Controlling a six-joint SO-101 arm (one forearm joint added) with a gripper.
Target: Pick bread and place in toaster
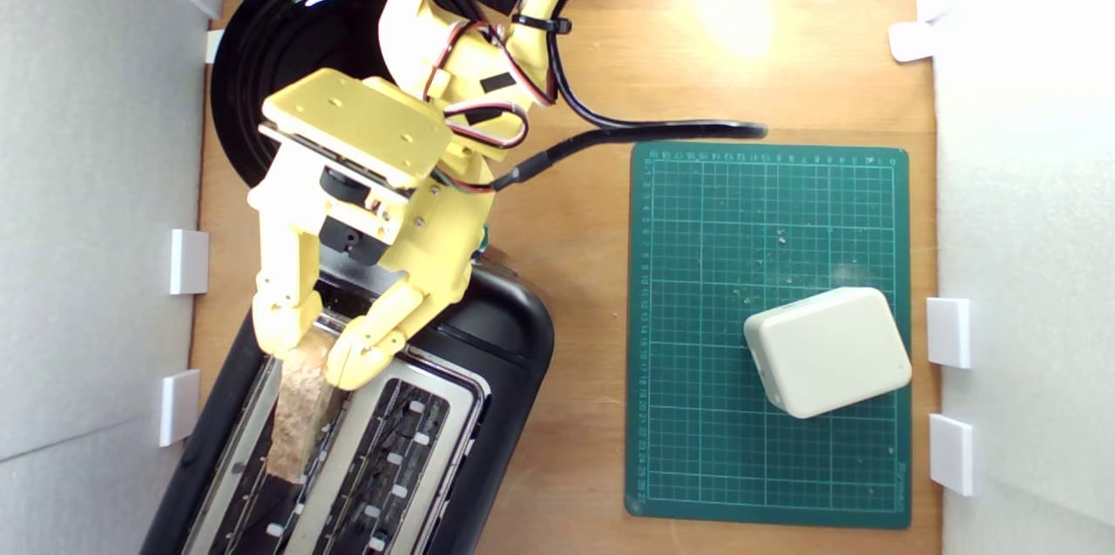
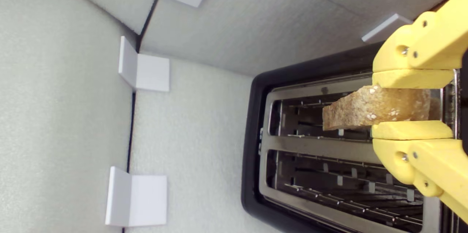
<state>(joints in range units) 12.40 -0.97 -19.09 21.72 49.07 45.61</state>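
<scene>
My yellow gripper (image 1: 315, 356) is shut on the bread (image 1: 299, 411), a pale wedge with a brown crust, held on edge. The bread hangs over the slot of the black toaster (image 1: 505, 337) nearer the exterior view's left, in line with the slot. In the wrist view the bread (image 2: 365, 110) sticks out from between the two yellow fingers (image 2: 411, 79), above the open slot in the toaster's silver top plate (image 2: 314, 143). I cannot tell whether its lower edge has entered the slot. The other slot holds nothing.
A glossy round black plate (image 1: 279, 41) lies behind the arm. On the exterior view's right a green cutting mat (image 1: 697, 320) carries a cream rounded box (image 1: 826, 351). White foam walls with small white brackets (image 1: 188, 261) close in both sides.
</scene>
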